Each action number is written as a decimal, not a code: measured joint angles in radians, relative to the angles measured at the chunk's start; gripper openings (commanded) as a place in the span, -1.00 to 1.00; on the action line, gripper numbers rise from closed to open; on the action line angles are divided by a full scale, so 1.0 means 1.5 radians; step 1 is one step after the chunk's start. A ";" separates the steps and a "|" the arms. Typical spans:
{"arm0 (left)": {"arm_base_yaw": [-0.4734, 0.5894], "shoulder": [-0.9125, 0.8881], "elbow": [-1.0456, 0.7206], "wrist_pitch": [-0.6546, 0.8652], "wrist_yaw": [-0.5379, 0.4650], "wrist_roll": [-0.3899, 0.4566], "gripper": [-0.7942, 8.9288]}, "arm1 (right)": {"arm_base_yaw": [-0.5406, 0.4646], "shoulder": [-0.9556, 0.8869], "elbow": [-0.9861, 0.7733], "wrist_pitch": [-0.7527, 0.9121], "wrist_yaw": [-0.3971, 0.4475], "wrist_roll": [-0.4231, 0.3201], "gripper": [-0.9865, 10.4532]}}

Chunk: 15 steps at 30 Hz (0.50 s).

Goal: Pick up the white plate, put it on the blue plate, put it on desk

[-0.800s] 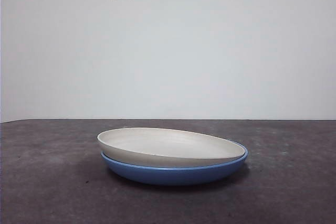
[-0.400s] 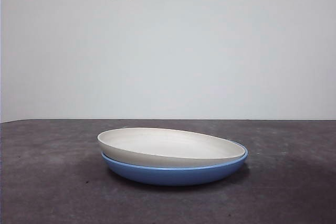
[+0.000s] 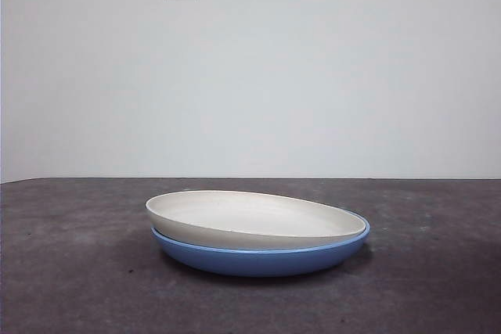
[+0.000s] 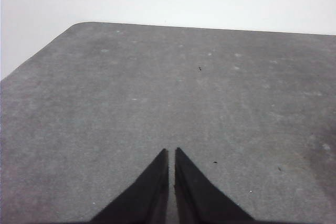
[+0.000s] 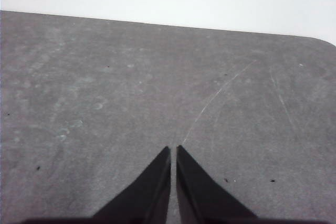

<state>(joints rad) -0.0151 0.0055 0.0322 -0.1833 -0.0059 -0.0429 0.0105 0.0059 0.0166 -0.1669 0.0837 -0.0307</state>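
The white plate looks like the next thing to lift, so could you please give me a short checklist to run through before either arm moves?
1. White plate reachable from above: ok, nothing covers it in the front view.
2. White plate seated level in the blue plate: not ok, it sits tilted, its left rim higher.
3. Blue plate resting flat on the desk: ok.
4. Left gripper free: ok, fingers shut on nothing, over bare desk.
5. Right gripper free: ok, fingers shut on nothing, over bare desk; both must open before grasping.
6. Plates visible to either wrist camera: not ok, neither wrist view shows them.
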 measured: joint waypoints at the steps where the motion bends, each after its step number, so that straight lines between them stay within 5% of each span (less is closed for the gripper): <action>1: 0.000 0.000 0.000 0.000 0.000 0.000 -0.80 | 0.000 0.000 0.000 0.000 0.000 0.000 -0.80; 15: 0.000 0.000 0.000 0.000 0.000 0.000 -0.80 | 0.003 0.000 0.000 0.004 0.004 0.000 -0.80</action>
<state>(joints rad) -0.0151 0.0055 0.0322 -0.1833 -0.0059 -0.0429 0.0143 0.0063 0.0162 -0.1616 0.0898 -0.0307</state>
